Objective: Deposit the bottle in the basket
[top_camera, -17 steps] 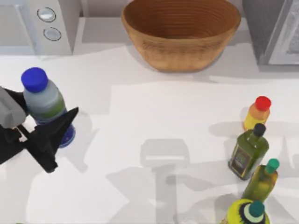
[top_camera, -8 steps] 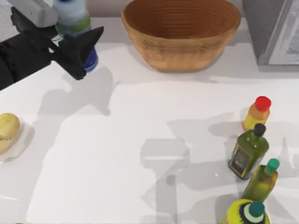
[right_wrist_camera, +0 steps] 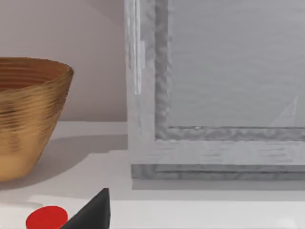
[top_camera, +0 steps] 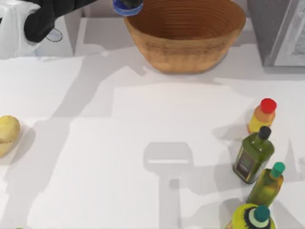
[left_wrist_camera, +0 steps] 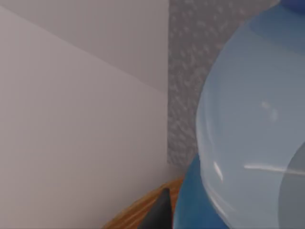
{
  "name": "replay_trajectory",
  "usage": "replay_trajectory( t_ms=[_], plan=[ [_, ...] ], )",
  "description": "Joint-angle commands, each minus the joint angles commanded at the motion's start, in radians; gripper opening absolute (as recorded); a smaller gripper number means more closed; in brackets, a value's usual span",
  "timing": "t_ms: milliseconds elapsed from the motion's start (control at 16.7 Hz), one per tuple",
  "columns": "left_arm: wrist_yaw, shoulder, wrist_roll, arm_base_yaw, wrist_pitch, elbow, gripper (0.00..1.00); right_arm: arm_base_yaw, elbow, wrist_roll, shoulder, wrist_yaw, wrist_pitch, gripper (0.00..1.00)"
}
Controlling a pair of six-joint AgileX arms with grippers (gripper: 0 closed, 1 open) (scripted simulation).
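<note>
My white desk (top_camera: 119, 157) carries the basket (top_camera: 186, 36) at the far edge, a potato (top_camera: 7, 133) at left, and four bottles (top_camera: 255, 157) clustered at right.

Overhead camera looked down at a slant on the counter (top_camera: 143, 157), left wrist camera sat pressed close against the bottle (left_wrist_camera: 252, 119), right wrist camera looked low across the counter, sharing the basket (right_wrist_camera: 28, 114) with the overhead.
</note>
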Motion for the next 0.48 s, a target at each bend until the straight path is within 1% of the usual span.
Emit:
replay_trajectory(
  t_ms=[240, 480],
  plan=[
    [-0.064, 0.159, -0.006, -0.062, -0.093, 0.25, 0.0, 0.0, 0.0, 0.0, 0.0, 0.0, 0.0, 1.0],
    [-0.106, 0.262, -0.009, -0.103, -0.152, 0.418, 0.0, 0.0, 0.0, 0.0, 0.0, 0.0, 0.0, 1.0]
  ],
)
